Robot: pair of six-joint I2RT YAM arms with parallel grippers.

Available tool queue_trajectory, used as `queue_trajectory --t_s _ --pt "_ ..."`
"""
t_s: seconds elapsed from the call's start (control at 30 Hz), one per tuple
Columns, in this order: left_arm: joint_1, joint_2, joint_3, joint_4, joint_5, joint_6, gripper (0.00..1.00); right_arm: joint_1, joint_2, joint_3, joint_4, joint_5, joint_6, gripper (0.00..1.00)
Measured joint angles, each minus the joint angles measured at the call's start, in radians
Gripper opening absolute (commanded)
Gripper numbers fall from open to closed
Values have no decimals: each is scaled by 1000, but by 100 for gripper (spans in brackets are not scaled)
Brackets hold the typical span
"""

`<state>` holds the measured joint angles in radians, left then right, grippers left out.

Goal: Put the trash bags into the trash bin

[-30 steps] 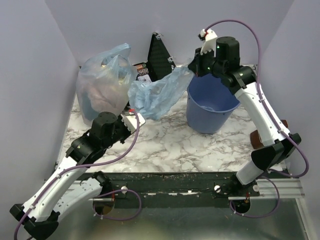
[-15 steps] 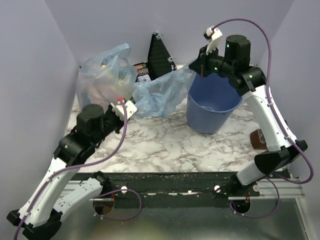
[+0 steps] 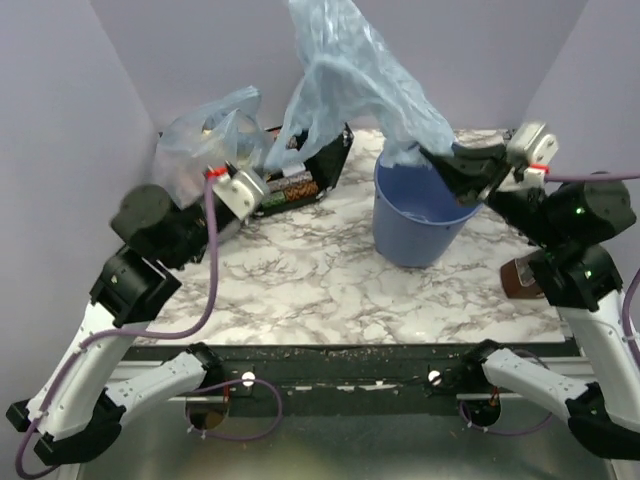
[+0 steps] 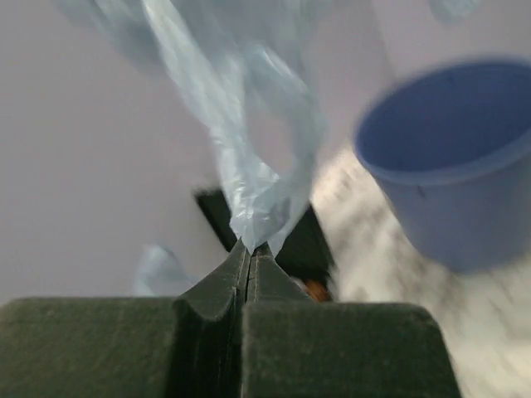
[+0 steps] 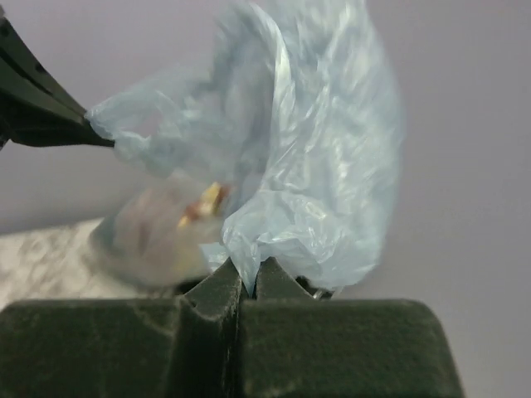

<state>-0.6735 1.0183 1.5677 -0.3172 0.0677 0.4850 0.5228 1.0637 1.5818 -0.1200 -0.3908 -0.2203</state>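
Light-blue translucent film trash bag (image 3: 350,90) is pinched at two edges: my left gripper (image 4: 251,249) is pressed tight on one and my right gripper (image 5: 249,269) on another. I judge it is held high at upper centre to clear the rim of the round blue plastic bucket (image 3: 425,225) at centre right. Farther back are a black case (image 3: 318,176) and a bulging clear bag (image 3: 190,150).

Left arm (image 3: 85,355) and right arm (image 3: 600,345): white links, rounded black joints, a purple cable (image 3: 207,285) along each. White camera blocks (image 3: 240,190) bear red tabs (image 3: 213,172). Left tool (image 4: 249,249) and right tool (image 5: 249,278) have dark wedge fingers.
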Motion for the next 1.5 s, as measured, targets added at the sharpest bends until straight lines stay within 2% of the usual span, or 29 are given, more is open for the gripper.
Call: queue_trajectory --t_s 0.07,0.13,0.2,0.27,0.33,0.43,0.47,0.5,0.57,0.6,0.63,0.67,0.7,0.73,0.8,0.9,0.97,1.07,1.17,1.27,1.33,1.4,1.5 --pt "-1 -165 -244 -130 45 -60 0 8 -140 -187 -61 -18 11 1" --pt "1 -243 -409 -246 57 -115 0 9 -163 -269 -140 -23 29 1" --pt "0 -233 -475 -340 32 -138 0 9 -74 -243 -213 -17 58 1" --pt "14 -126 -387 -351 -11 -132 0 10 125 -45 -279 -4 83 1" --pt "72 62 -156 -318 -31 -119 0 11 416 296 -264 21 106 1" --pt "149 494 402 -108 -95 -105 0 23 854 840 -108 84 91 1" --pt "159 606 551 -61 -117 -91 0 28 945 903 6 111 61 1" --pt "163 764 765 -3 -141 -53 0 34 954 838 106 129 26 1" --pt "146 952 1030 64 -192 39 0 57 876 647 229 145 -37 1" --pt "135 957 1021 77 -205 64 0 74 818 561 262 159 -58 1" --pt "128 884 878 123 -213 79 0 89 746 477 272 180 -70 1" --pt "121 747 659 136 -204 82 0 102 666 406 266 211 -73 1" --pt "122 654 530 134 -198 80 0 114 581 341 245 231 -71 1" --pt "128 498 322 114 -186 74 0 120 492 282 202 236 -69 1" --pt "146 224 31 -33 -146 24 0 112 308 178 82 203 -57 1" --pt "153 -104 -175 -267 -41 -79 0 103 68 -8 -54 108 -29 1" --pt "143 -214 -205 -397 44 -142 0 118 -29 -92 -142 50 7 1" --pt "143 -268 -229 -520 163 -208 0 122 -51 -167 -237 -19 42 1" --pt "143 -272 -322 -616 266 -248 0 122 -14 -245 -373 -112 48 1" --pt "143 -206 -335 -721 343 -264 0 123 104 -212 -507 -190 61 1" --pt "143 -113 -237 -739 350 -265 0 125 196 -105 -565 -201 64 1" --pt "149 12 -66 -715 307 -258 0 126 321 122 -578 -166 59 1" --pt "178 308 417 -574 148 -233 0 119 562 605 -435 -32 34 1"
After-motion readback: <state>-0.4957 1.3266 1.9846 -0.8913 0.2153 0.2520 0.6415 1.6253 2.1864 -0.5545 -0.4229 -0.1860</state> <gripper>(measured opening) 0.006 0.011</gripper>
